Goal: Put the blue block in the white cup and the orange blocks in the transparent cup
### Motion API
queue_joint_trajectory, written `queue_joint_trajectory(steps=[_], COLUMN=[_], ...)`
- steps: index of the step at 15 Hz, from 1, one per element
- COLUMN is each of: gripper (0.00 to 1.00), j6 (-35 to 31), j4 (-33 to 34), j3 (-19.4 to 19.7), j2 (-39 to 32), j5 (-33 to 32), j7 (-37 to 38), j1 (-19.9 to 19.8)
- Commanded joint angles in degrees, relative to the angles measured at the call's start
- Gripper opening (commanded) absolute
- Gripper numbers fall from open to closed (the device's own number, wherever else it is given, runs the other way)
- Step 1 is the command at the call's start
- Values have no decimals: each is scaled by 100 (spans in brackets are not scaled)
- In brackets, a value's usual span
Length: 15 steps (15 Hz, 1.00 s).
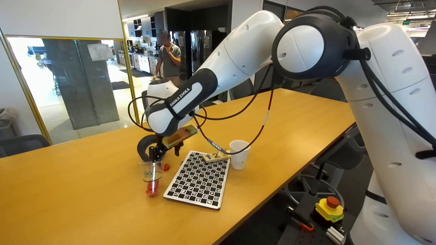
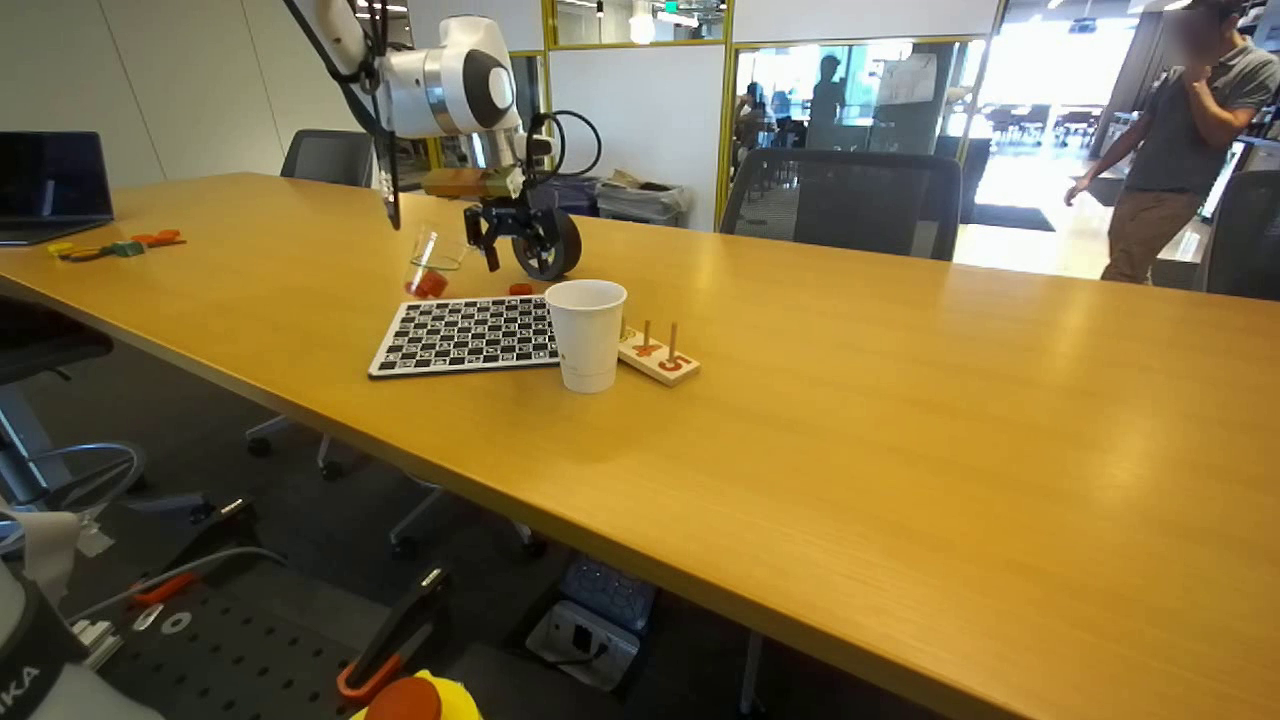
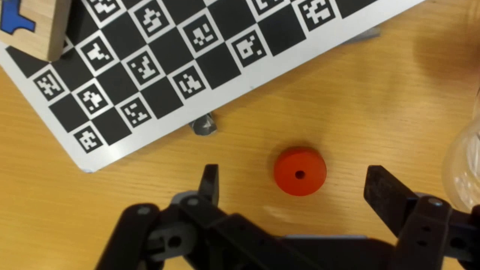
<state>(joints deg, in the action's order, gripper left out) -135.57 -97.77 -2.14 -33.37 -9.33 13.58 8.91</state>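
Observation:
On the table lies a loose orange block (image 3: pixel 300 171), a round disc with a hole in its middle. My gripper (image 3: pixel 292 178) stands open above it, one finger on each side and apart from it. The transparent cup (image 1: pixel 147 169) stands close by, also cut off at the right edge of the wrist view; orange blocks (image 1: pixel 153 186) show through its lower wall. The white cup (image 2: pixel 587 335) is upright at the checkered board's far side from the gripper, in both exterior views. Its inside cannot be seen. The blue block is hidden or out of view.
A checkered board (image 1: pixel 199 180) lies beside the orange block, with a wooden number board (image 2: pixel 660 362) resting partly on it, near the white cup. A black tape roll (image 2: pixel 569 245) stands on edge right behind the gripper. A laptop (image 2: pixel 52 190) and tools (image 2: pixel 125 248) lie farther off.

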Motion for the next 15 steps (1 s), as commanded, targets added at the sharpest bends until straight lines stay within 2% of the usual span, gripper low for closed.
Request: queue_joint_trajectory(steps=[1,8,15], gripper=[100,100,100], j6=[-59,-115,-373], j4=[218,208,-197], j3=[84,59,34], j2=[-122,-106,246], j5=[126,144,62], j7=[148,217,205], j1=[112,143,279])
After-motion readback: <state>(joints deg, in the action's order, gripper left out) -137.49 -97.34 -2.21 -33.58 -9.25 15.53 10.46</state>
